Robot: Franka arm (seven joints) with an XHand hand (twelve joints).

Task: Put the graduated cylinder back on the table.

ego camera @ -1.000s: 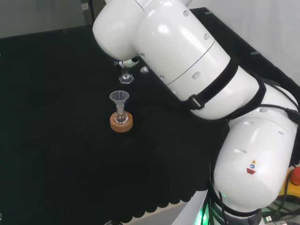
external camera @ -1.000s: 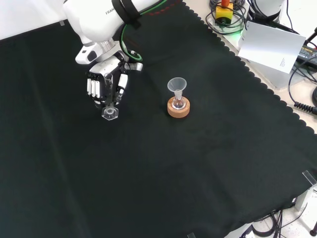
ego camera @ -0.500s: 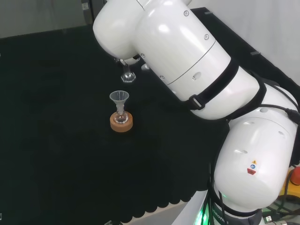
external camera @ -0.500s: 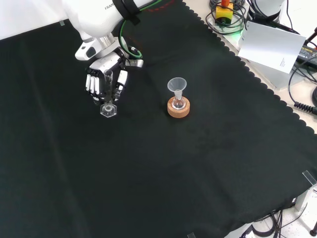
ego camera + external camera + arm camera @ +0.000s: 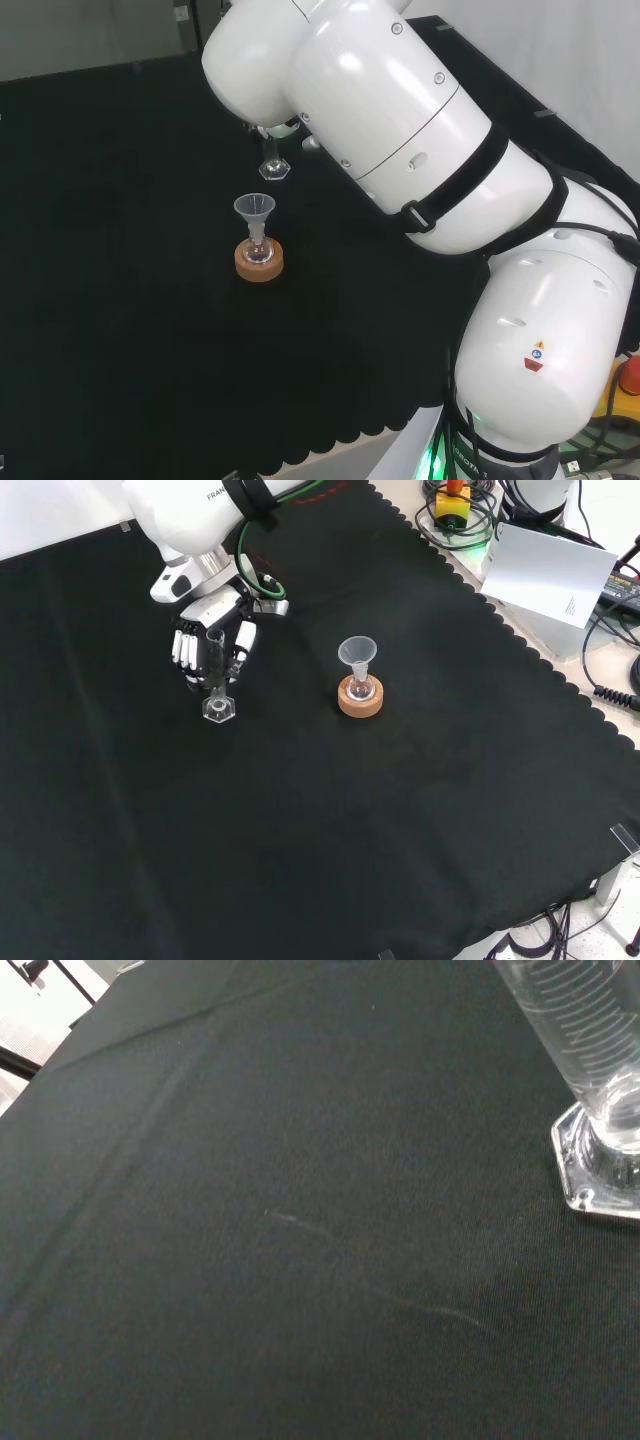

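Front view, near to far: cylinder [image 5: 218, 685] was seen w/ its base at or just above the cloth [image 5: 330, 820], long axis approx. upright, tube running up betw. the curled fingers of the hand [image 5: 212, 645], which were closed round it

Open cloth: in the front view the surface [image 5: 300, 820] lies bare across the whole lower half and the left side, wide room for passing.
Obstacle, centre: a cork ring [image 5: 360, 697] with a small flask and a clear funnel [image 5: 357, 652] standing upright on it, to the right of the hand [image 5: 210, 645] in the front view.
Obstacle at the hand: the graduated cylinder [image 5: 217, 680], upright, its hexagonal foot at the cloth, fingers curled around its tube.
Gap: bare cloth lies between the cylinder's foot and the cork ring; they stand apart.
Overhead: the arm's white links [image 5: 400, 130] reach over the cloth at the head view's right.
Wrist view: only bare cloth beside the cylinder's foot [image 5: 600, 1160].
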